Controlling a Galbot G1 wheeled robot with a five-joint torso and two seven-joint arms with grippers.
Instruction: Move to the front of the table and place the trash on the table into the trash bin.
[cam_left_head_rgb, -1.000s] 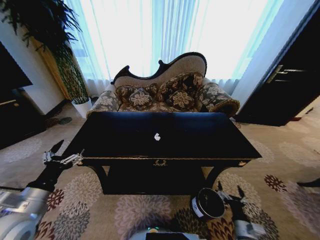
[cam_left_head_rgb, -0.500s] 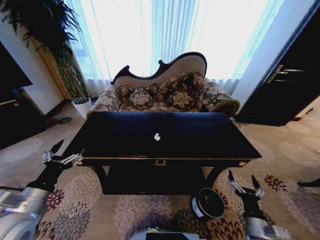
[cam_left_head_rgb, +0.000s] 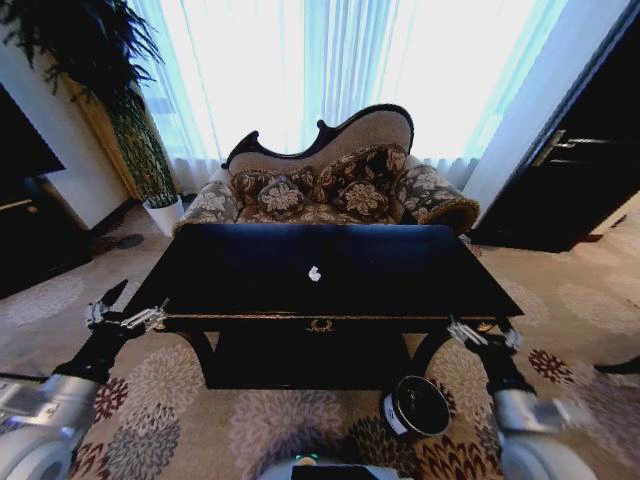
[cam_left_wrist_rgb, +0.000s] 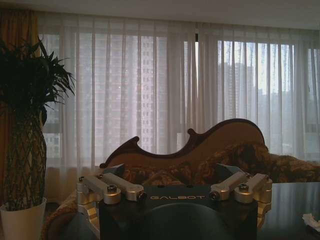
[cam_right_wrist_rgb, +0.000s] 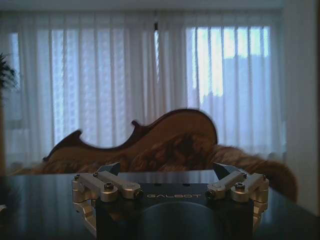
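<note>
— Trash: where did it lie?

— One small white scrap (cam_left_head_rgb: 314, 273) sat near the middle of the glossy black surface (cam_left_head_rgb: 400, 275), in the centre of the head view. In the left wrist view the same scrap (cam_left_wrist_rgb: 311, 221) showed at the lower right edge of the frame, lying on the dark top.

— And the trash bin?

— It (cam_left_head_rgb: 416, 408) stood on the patterned carpet (cam_left_head_rgb: 280, 420) at the lower middle of the head view, in front of the surface and towards its right leg, with a white label on its side.

— Where was your left end effector?

— My left end effector (cam_left_head_rgb: 122, 318) hung at the lower left of the head view, just off the front left corner of the surface, fingers spread and pinching nothing. My left wrist view showed the same spread fingers (cam_left_wrist_rgb: 107, 186) low in the frame.

— And the right one?

— My right end effector (cam_left_head_rgb: 481, 336) was at the lower right of the head view, close by the front right corner of the surface and above the bin, apart from both. Its fingers (cam_right_wrist_rgb: 112, 184) stood wide apart with nothing between them.

— What stood behind?

— A patterned sofa (cam_left_head_rgb: 330, 185) stood behind the surface before bright curtains (cam_left_head_rgb: 330, 60), and a potted plant (cam_left_head_rgb: 140, 140) at the upper left.
</note>
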